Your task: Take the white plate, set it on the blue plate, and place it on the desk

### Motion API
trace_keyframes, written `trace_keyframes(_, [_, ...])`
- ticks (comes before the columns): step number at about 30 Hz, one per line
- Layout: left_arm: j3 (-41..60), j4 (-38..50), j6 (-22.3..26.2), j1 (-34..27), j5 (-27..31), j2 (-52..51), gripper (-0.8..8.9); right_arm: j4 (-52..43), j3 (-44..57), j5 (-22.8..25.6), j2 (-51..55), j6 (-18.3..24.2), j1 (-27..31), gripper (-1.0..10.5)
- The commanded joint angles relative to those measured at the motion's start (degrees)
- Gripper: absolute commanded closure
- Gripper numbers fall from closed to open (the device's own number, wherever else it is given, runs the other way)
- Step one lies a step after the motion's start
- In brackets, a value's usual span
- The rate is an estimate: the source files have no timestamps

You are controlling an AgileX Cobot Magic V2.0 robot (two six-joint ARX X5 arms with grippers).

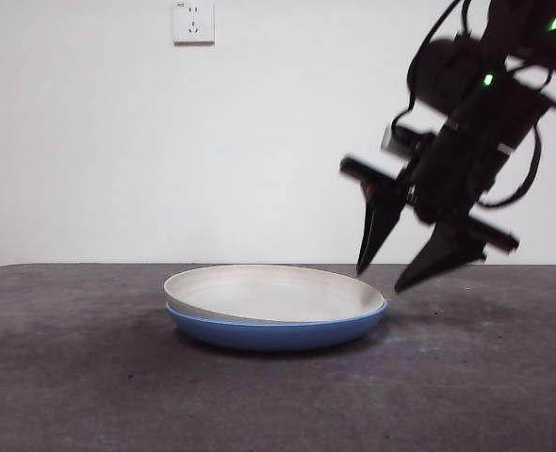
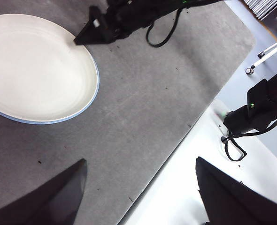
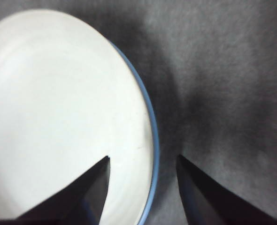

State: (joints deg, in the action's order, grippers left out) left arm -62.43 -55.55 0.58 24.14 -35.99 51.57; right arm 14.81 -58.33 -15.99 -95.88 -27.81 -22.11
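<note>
the white plate (image 1: 273, 292) sits inside the blue plate (image 1: 278, 331) and hides all of it but an outer band and a thin rim. the right wrist view is blurred and crops both plates; the left wrist view crops them too.

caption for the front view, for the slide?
Open right claw poised at the rim of the white plate, nested in the blue plate.

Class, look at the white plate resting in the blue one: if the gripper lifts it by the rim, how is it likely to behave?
The white plate looks rigid, so it should probably lift in one piece. Its rim is thin and low, so the open right gripper gets little to bite and it may slip. It sits slightly tilted in the blue plate, so it could slide.
</note>
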Motion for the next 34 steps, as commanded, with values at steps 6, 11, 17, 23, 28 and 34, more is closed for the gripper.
trace_keyframes(6, [-0.5,0.3,0.7,0.3,-0.3,0.3,4.42,5.0,-1.3,0.8,11.1,6.9,0.2,7.2])
trace_keyframes(11, [-0.5,0.4,0.7,0.3,-0.3,0.3,4.42,12.2,-1.3,-2.6,20.2,12.5,0.1,7.2])
trace_keyframes(17, [-0.5,0.9,0.7,0.3,-0.3,0.3,4.42,23.4,-1.3,-6.4,30.1,18.3,0.0,7.2])
trace_keyframes(23, [-0.5,0.8,0.7,0.3,-0.3,0.3,4.42,36.9,-1.3,-11.8,37.5,22.2,-0.2,7.2])
trace_keyframes(28, [-0.5,0.8,0.7,0.3,-0.3,0.3,4.42,44.7,-1.3,-12.6,41.9,24.2,-1.3,7.2])
trace_keyframes(34, [-0.5,0.7,0.7,0.3,-0.3,0.3,4.42,45.1,-1.3,-12.5,45.2,24.4,-1.7,7.2])
